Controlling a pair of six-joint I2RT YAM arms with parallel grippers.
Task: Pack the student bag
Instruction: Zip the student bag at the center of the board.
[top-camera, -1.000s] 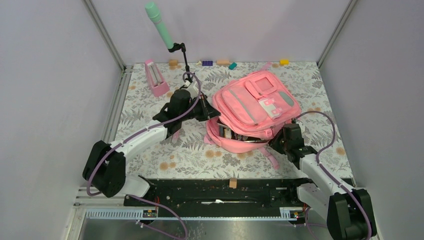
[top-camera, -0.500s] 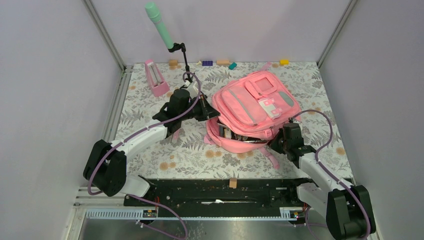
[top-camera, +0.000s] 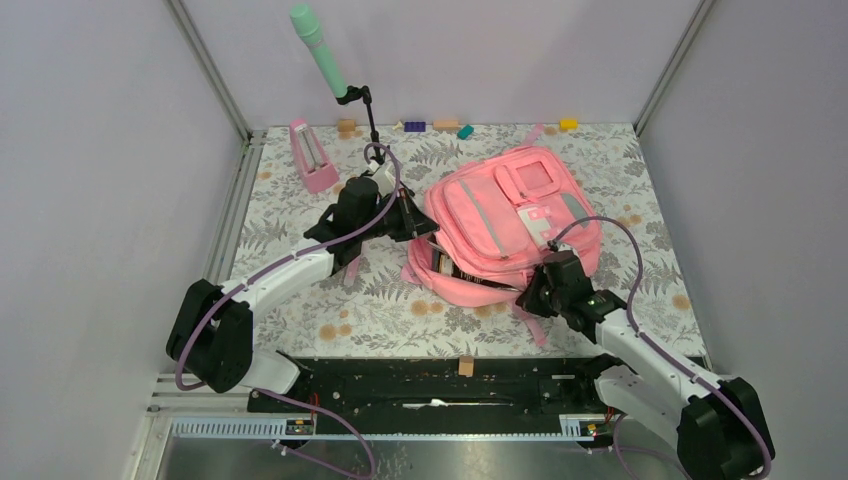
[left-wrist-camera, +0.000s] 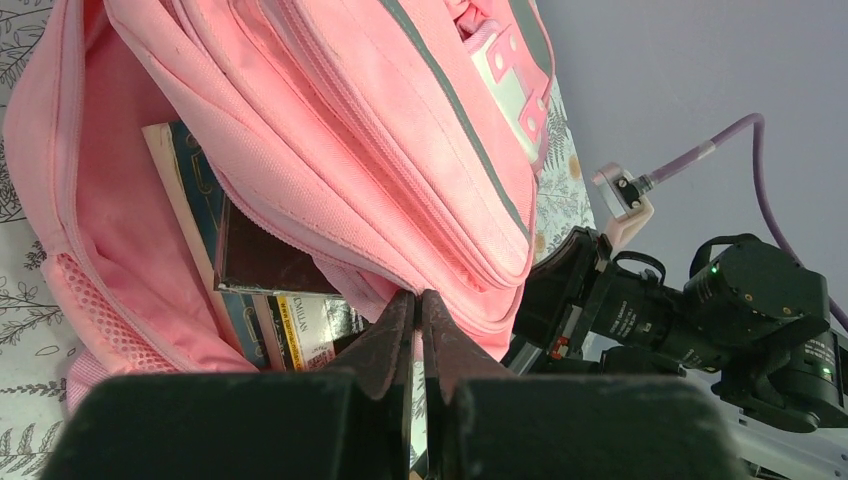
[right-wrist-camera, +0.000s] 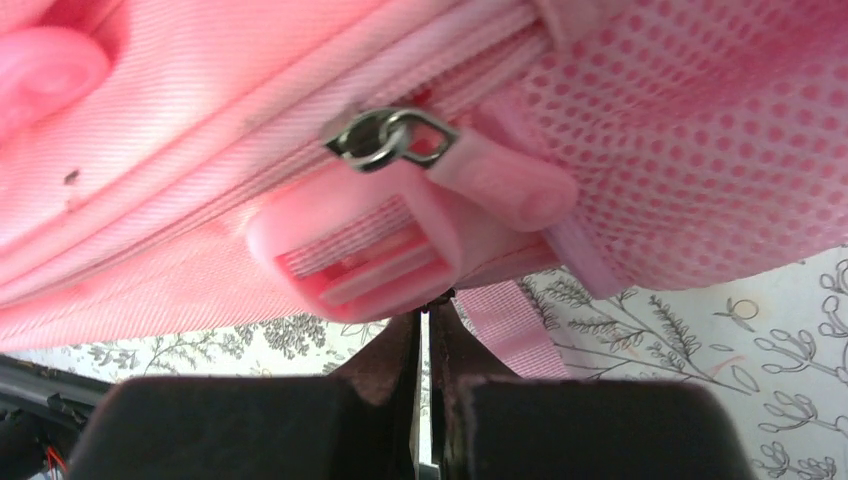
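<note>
**A:** Where is the student bag (top-camera: 510, 215)?

**B:** It lies flat on the fern-patterned tabletop (top-camera: 640, 170), a little right of centre, with its front pockets and grey strip facing up. The main compartment gapes along the near-left side, and books (left-wrist-camera: 250, 280) show inside.

**A:** And the jaws of the left arm (top-camera: 290, 268)?

**B:** They are pressed together with no gap between them. Their tips sit right at the hem of the bag's upper flap, by the open mouth. Whether a fold of fabric is caught between them cannot be told.

**A:** The jaws of the right arm (top-camera: 640, 345)?

**B:** Those are closed as well, showing only a hairline slit. They sit at the bag's near-right corner, tips just beneath a pink plastic buckle (right-wrist-camera: 350, 250). A metal zipper pull (right-wrist-camera: 390, 137) is above the buckle and a webbing strap (right-wrist-camera: 505, 325) is just beside the jaws. Whether they pinch anything is unclear.

**A:** Anything else on the surface?

**B:** A small pink metronome (top-camera: 312, 155) stands near the far-left corner, well apart from the bag. A green microphone (top-camera: 320, 50) rises on a stand near it, and small coloured blocks (top-camera: 445, 125) line the far edge.
</note>
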